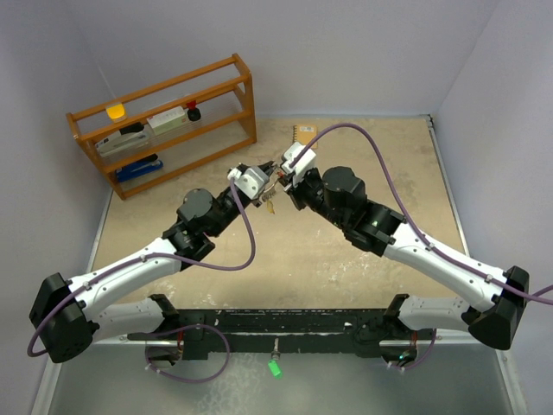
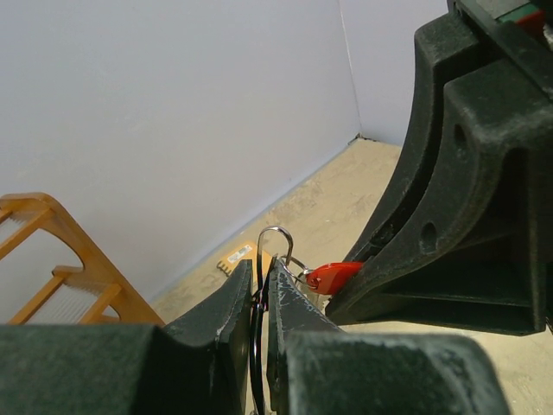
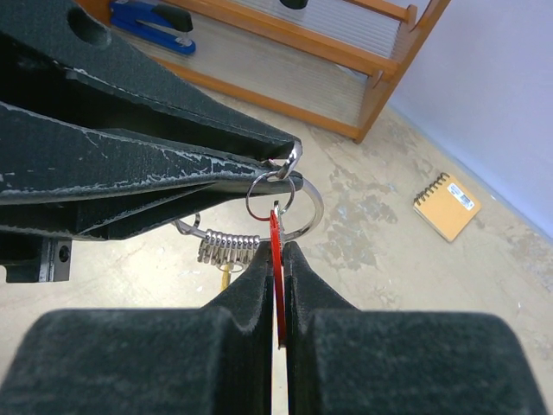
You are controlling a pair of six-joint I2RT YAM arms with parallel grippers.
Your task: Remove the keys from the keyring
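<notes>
Mid-removal atm: left tool (image 2: 262, 268) pinched on the keyring (image 3: 320, 207), up over the tabletop's (image 1: 346, 259) far middle, right tool (image 3: 278, 248) clamped on the red key (image 2: 333, 276), so next imo = work it round the coil w/o slipping.

Keyring (image 3: 320, 207) between left end effector (image 1: 263, 184) and right end effector (image 1: 279, 176); notebook (image 1: 304, 132) behind them.
</notes>
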